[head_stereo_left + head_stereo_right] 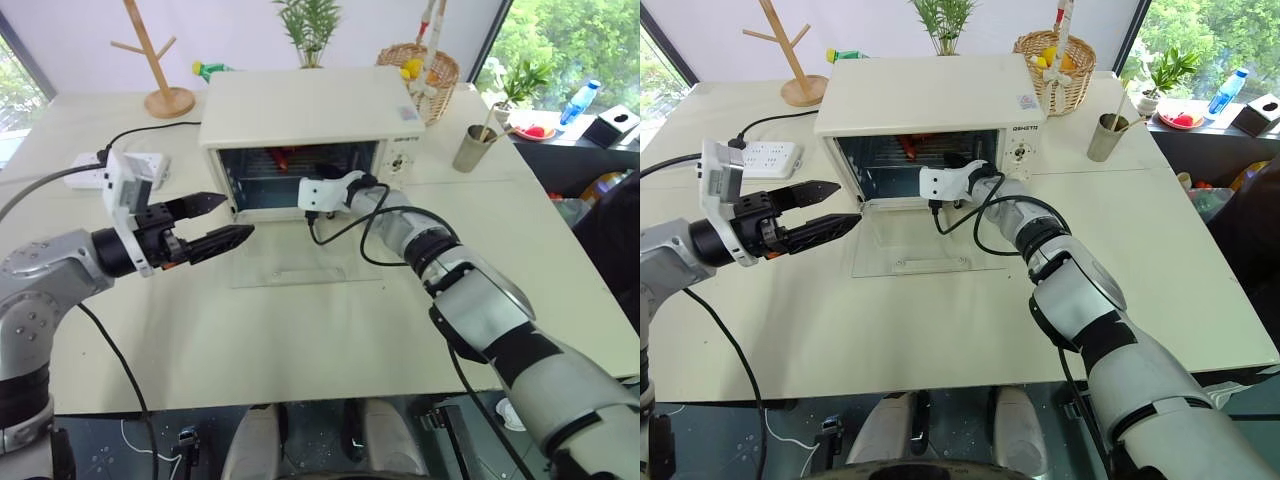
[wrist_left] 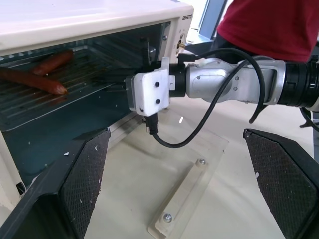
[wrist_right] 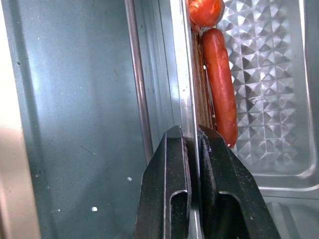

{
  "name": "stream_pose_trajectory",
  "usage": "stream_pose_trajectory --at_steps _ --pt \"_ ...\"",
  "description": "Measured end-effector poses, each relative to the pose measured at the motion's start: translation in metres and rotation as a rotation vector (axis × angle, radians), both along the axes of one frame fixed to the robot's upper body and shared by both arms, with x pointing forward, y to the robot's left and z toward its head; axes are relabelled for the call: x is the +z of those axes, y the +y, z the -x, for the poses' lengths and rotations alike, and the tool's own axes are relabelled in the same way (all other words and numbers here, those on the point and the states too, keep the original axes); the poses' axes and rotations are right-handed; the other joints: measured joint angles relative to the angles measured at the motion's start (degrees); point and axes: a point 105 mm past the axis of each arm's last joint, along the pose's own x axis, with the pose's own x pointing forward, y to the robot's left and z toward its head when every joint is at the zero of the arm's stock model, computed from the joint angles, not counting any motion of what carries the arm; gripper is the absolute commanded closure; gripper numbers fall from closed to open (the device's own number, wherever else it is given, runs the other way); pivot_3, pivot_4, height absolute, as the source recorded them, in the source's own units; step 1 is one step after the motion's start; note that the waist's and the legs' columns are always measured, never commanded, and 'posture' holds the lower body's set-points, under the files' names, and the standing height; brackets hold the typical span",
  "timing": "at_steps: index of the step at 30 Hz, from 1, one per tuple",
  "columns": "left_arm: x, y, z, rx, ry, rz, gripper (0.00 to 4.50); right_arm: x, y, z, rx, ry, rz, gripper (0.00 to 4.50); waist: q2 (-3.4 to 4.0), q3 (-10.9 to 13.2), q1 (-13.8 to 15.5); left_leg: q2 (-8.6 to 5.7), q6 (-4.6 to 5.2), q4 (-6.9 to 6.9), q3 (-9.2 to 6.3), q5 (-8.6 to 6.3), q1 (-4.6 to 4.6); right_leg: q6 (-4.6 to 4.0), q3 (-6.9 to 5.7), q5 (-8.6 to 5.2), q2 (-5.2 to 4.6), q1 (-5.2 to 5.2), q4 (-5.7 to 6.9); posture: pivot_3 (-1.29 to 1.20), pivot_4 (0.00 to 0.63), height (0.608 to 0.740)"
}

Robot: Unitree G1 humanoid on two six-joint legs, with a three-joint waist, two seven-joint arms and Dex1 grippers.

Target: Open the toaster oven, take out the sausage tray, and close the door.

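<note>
R arm stretched fwd, right tool [image 3: 192, 149] clamped shut, left tool [image 1: 220, 222] level, fingers apart

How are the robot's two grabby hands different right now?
The left gripper has its fingers spread wide open; the right gripper is pinched shut on the sausage tray rim.
The left gripper hangs outside over the table; the right gripper reaches inside the toaster oven.
Both have black fingers.

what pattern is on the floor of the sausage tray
The sausage tray has a shiny silver embossed diamond pattern, clearest in the right wrist view.
</note>
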Motion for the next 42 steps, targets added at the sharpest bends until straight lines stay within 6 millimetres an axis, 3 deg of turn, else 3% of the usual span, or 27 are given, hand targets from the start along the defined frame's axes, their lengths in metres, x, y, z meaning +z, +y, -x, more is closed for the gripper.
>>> stream_pose_trajectory --at_steps 6,17,27,42 --pt "0.001 0.0 -0.002 -0.003 0.0 0.004 0.0 0.0 -0.001 0.0 -0.001 -0.001 0.001 4.43 0.0 0.0 0.0 0.0 0.0 -0.01 0.0 0.0 0.0 0.0 -0.01 0.0 0.0 0.0 0.0 0.0 0.15 0.74" --pt "0.002 -0.005 -0.023 -0.036 -0.005 -0.005 0.0 -0.003 -0.003 0.008 0.04 -0.022 -0.007 4.43 -0.01 0.0 0.2 -0.04 0.0 -0.03 0.01 0.0 -0.04 0.01 -0.04 0.0 0.0 0.0 -0.03 0.0 0.15 0.74" --pt "0.001 0.002 -0.054 -0.086 -0.018 -0.055 0.0 -0.006 -0.001 0.032 0.084 -0.015 -0.007 4.43 -0.02 0.0 0.1 -0.03 0.0 -0.06 0.02 0.0 -0.05 0.01 -0.06 0.0 0.05 -0.03 -0.03 0.0 0.15 0.74" --pt "-0.002 0.001 -0.059 -0.125 -0.019 -0.093 0.0 -0.014 -0.012 0.082 0.158 -0.003 -0.001 4.43 -0.03 0.0 0.2 -0.03 0.01 0.0 0.03 0.0 -0.06 0.03 -0.06 0.0 0.05 -0.03 0.01 0.0 0.15 0.74"
